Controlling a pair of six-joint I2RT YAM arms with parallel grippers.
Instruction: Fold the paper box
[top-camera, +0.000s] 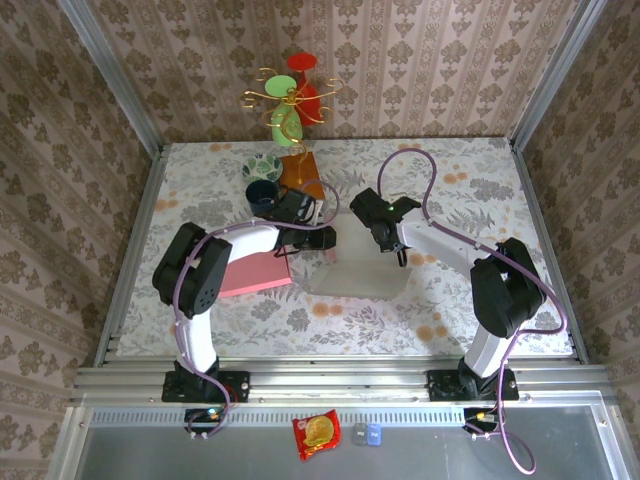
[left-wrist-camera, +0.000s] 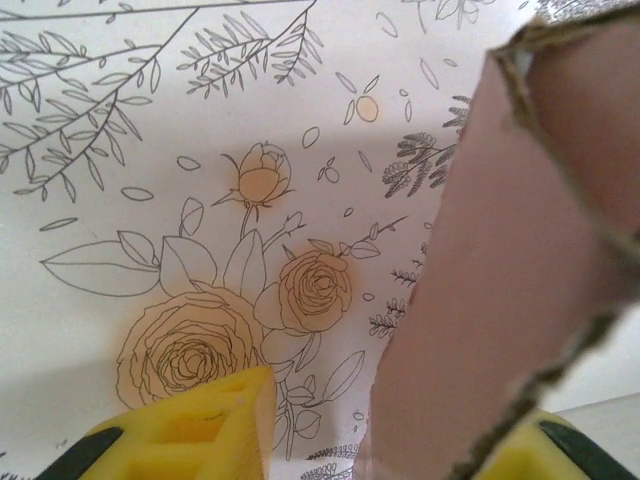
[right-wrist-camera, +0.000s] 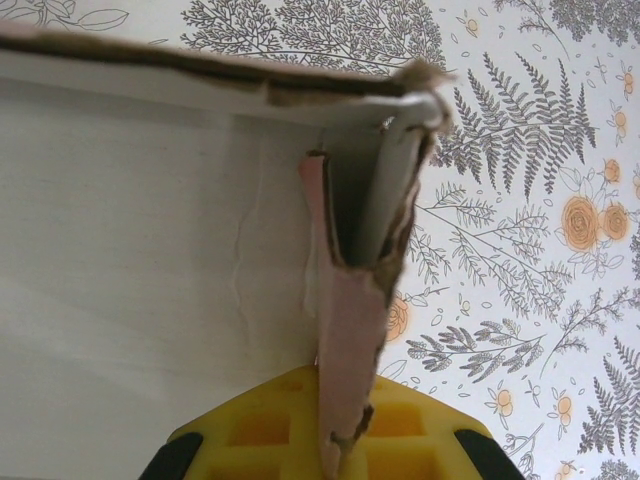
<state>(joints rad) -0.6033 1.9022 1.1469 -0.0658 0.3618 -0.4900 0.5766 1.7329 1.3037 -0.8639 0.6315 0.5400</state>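
Top external view: the paper box lies in the middle of the bench, its long side running left to right. The right tool is closed tight on the box's right wall. The left tool is open around the pink flap and is not squeezing it. The left tool is at the box's left side, the right tool at its right side.

I count two grippers, the left gripper and right gripper, and one paper box mid-tabletop. By the far edge I see one dark cup, one patterned bowl, one orange block and one wire ornament; past the near edge, one red snack packet.
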